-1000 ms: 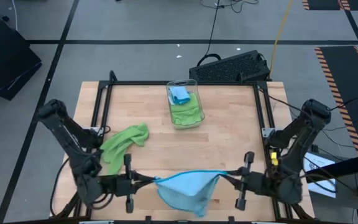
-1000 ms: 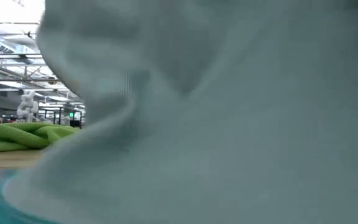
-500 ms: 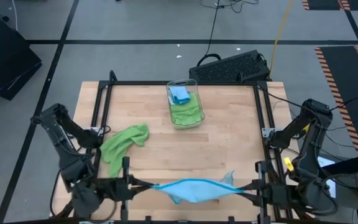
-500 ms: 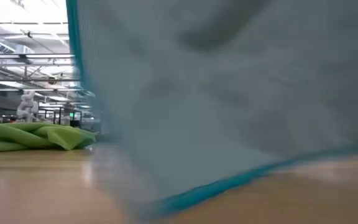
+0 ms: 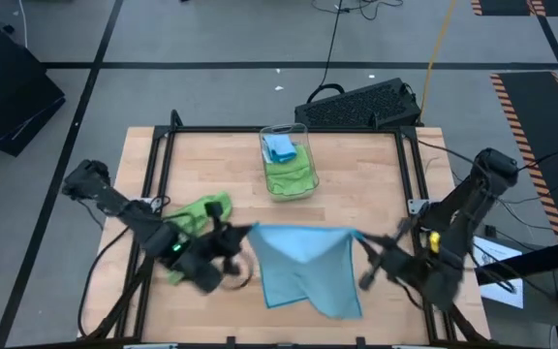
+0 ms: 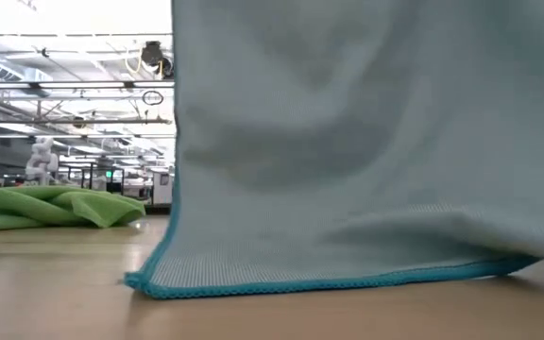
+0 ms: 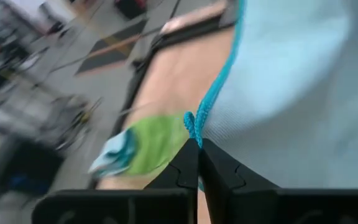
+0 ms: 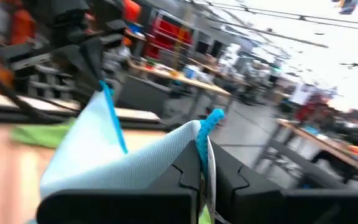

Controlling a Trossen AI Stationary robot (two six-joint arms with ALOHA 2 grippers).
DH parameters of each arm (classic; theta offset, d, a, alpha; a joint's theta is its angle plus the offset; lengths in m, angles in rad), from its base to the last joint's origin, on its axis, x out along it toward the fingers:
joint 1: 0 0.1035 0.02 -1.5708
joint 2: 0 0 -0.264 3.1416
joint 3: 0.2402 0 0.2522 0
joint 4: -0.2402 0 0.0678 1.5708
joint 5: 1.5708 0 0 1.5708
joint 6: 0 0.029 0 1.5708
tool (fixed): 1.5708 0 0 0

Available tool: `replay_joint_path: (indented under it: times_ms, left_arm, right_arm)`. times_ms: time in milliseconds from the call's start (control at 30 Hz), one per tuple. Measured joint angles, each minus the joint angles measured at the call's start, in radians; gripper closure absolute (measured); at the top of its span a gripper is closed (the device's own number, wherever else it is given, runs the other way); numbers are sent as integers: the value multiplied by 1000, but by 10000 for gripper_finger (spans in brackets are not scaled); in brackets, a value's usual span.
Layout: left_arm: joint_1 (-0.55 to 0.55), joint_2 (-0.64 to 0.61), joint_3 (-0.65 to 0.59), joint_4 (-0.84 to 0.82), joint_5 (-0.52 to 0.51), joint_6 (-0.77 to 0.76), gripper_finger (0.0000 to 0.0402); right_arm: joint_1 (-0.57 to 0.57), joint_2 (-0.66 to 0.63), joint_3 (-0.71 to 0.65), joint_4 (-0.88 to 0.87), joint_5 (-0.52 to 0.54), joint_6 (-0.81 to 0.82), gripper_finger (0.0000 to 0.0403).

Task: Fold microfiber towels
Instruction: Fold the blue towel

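Note:
A light blue microfiber towel [image 5: 303, 267] hangs spread between my two grippers over the middle of the table. My left gripper [image 5: 245, 234] is shut on its left upper corner and my right gripper [image 5: 361, 240] on its right upper corner. The towel's lower hem [image 6: 329, 282] rests on the wood. A lime green towel [image 5: 199, 215] lies crumpled on the table at the left, partly under my left arm. More towels, green and blue, fill the clear bin [image 5: 288, 161]. My left gripper pinches the blue towel's corner [image 7: 193, 123] between its two fingers, on the darker blue hem, coming from the table's left and slanting a little downward. The cloth falls away from the hold. My right gripper pinches the opposite corner [image 8: 207, 122] between its two fingers, on the hem, coming level from the table's right. The upper edge runs across to the other gripper, and the cloth hangs below with its lower part on the table.
The clear bin stands at the table's far middle. A black frame rail [image 5: 158, 174] runs along the table's left, far and right sides. A dark keyboard-like box [image 5: 361, 105] lies beyond the far edge. Bare wood [image 5: 356, 184] shows between the bin and the towel.
Both grippers have carried the blue towel from the table's near edge toward the far edge, to the middle. The towel, earlier bunched and stretched between them, has spread out into a wide sheet whose lower hem now trails on the wood. My left gripper has tipped.

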Motion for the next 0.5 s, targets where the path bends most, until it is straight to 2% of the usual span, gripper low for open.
replay_joint_path:
  times_ms: [200,367,500]
  left_arm:
    - [227,1,-131,69,4,61,398]
    - [374,1,-229,280,171,205,391]
    - [436,1,-239,379,301,292,397]
  right_arm:
    - [-208,-212,-258,0,-161,71,401]
    - [-364,-407,-438,16,-341,120,401]
    - [-436,-515,-522,42,-456,126,401]
